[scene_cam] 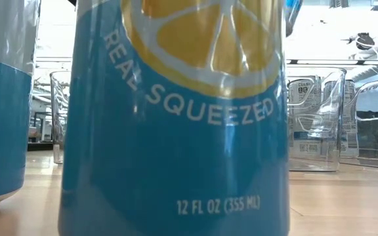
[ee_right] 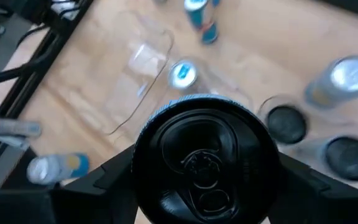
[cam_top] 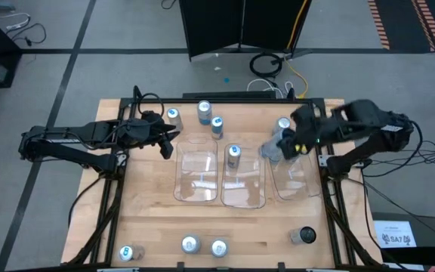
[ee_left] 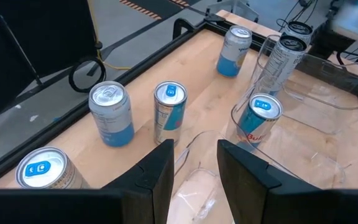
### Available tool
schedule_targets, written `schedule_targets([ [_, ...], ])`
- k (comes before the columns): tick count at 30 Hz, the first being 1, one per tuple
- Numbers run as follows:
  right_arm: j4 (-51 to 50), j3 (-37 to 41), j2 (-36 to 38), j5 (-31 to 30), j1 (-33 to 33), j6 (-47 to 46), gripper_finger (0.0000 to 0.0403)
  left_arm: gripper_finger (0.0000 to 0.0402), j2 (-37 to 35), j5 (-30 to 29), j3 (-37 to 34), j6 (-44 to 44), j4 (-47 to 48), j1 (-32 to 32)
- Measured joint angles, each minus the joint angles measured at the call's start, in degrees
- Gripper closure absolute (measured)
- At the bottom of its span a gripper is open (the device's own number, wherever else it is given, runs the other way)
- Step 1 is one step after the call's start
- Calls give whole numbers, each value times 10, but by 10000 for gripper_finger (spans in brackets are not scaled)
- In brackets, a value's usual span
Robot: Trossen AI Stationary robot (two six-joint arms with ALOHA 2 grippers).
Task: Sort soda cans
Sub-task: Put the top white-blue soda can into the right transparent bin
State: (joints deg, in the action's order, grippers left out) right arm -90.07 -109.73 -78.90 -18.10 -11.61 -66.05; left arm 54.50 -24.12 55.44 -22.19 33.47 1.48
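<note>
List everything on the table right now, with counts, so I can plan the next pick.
table: one, light wood.
trays: three, clear, side by side mid-table.
back cans: four, silver and blue, along the far edge.
tray can: one, blue-topped, in the middle tray.
front cans: three, silver and blue, near edge.
dark front can: one, near edge, right.
dark cans: two, below the right arm, apparently in the right tray.
held can: one, dark top.
left hand: open, empty, by the left tray.
right hand: shut on the held can.

Three clear trays (cam_top: 195, 177), perhaps a dozen soda cans (cam_top: 204, 111), some partly hidden, two arms (cam_top: 74, 143).
</note>
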Motion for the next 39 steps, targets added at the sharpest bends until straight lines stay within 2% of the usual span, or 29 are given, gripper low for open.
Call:
schedule_targets([
  [4,1,1,-17,0,-55,-49,155,269,0,0,0,-27,0,0],
  [11,3,22,-38,0,-110,-102,155,269,0,2,0,-30,0,0],
  [15,2,94,-9,10,-128,-143,155,269,0,2,0,-30,0,0],
  [22,-1,249,103,14,-130,-221,153,269,0,2,0,-25,0,0],
  [26,0,320,141,14,-127,-263,150,269,0,1,0,-26,0,0],
  [30,21,375,147,14,-127,-277,149,269,0,0,0,-26,0,0],
  [34,47,418,136,-15,-127,-277,148,269,0,-4,0,-26,0,0],
  [39,63,447,113,-32,-114,-276,147,269,0,-4,0,-26,0,0],
])
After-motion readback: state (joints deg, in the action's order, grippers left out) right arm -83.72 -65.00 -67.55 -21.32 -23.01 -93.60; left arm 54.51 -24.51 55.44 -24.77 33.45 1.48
